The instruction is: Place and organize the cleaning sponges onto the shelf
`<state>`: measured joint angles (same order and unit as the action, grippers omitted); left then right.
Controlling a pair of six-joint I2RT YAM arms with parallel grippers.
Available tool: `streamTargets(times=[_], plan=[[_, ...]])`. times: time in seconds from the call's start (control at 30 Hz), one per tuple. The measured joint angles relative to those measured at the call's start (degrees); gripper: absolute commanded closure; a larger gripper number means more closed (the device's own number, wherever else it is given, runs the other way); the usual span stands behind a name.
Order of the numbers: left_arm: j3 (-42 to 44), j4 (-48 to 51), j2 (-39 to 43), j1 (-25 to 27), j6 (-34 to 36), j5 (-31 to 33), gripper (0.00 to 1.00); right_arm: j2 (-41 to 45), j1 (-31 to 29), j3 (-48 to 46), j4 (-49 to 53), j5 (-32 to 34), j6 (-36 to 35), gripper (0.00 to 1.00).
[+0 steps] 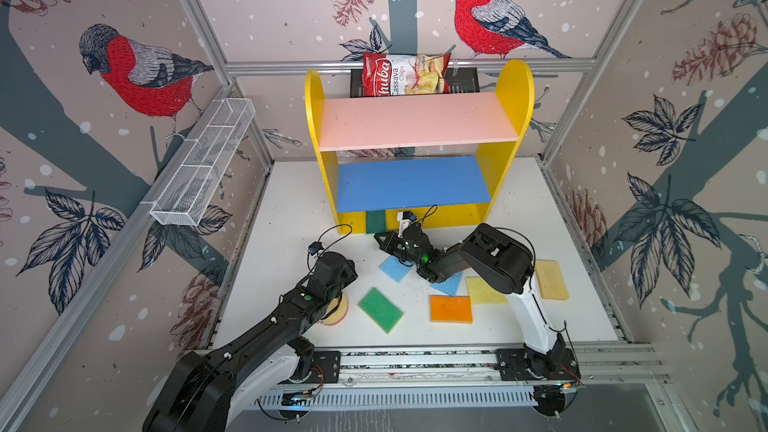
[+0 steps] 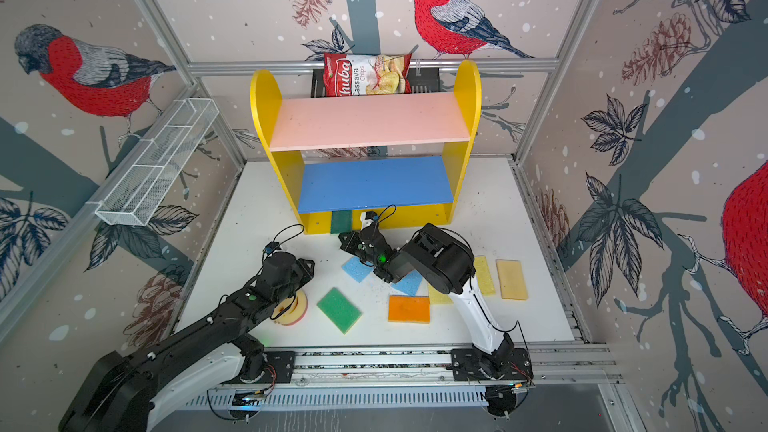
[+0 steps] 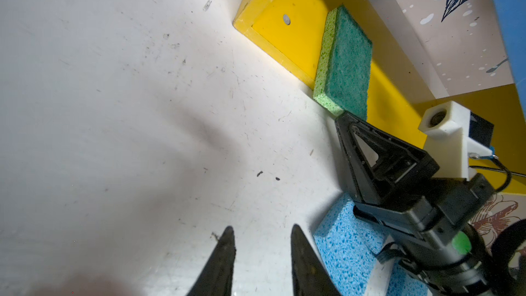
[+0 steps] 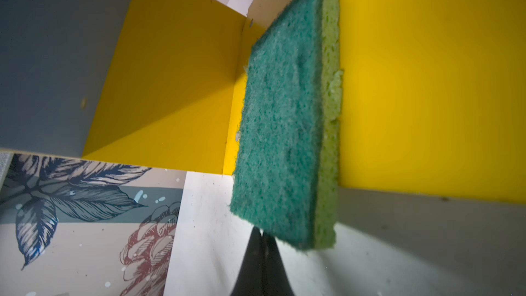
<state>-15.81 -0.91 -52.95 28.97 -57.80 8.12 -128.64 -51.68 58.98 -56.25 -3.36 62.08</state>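
A dark green sponge (image 1: pixel 376 221) (image 4: pixel 279 126) lies on the yellow base of the shelf (image 1: pixel 511 89) near its left side, overhanging the front edge. My right gripper (image 4: pixel 260 230) (image 1: pixel 377 238) is shut, its tips touching that sponge's near edge. My left gripper (image 3: pixel 263 227) is open over bare table with nothing between its fingers, next to a light blue sponge (image 3: pixel 344 240) (image 1: pixel 395 268). On the table lie a green sponge (image 1: pixel 380 309), an orange one (image 1: pixel 451 308), a yellow one (image 1: pixel 482 290), a tan one (image 1: pixel 550 279) and a second light blue one (image 1: pixel 449 284). A round sponge (image 1: pixel 336 309) sits partly under the left arm.
A red-white chips bag (image 1: pixel 403 74) stands in a black basket (image 1: pixel 465 81) behind the shelf. A white wire basket (image 1: pixel 203 164) hangs on the left wall. The pink board (image 1: pixel 415 122) and blue board (image 1: pixel 411 182) carry nothing. Crumbs dot the table.
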Motion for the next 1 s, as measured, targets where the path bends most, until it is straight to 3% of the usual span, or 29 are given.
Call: streamTargets(times=[1.0], plan=[[-1.1,-0.1,-4.3,0.0,1.2,-1.9,0.65,-2.9,1.2,3.3,-0.5,3.7,8.2,0.98]])
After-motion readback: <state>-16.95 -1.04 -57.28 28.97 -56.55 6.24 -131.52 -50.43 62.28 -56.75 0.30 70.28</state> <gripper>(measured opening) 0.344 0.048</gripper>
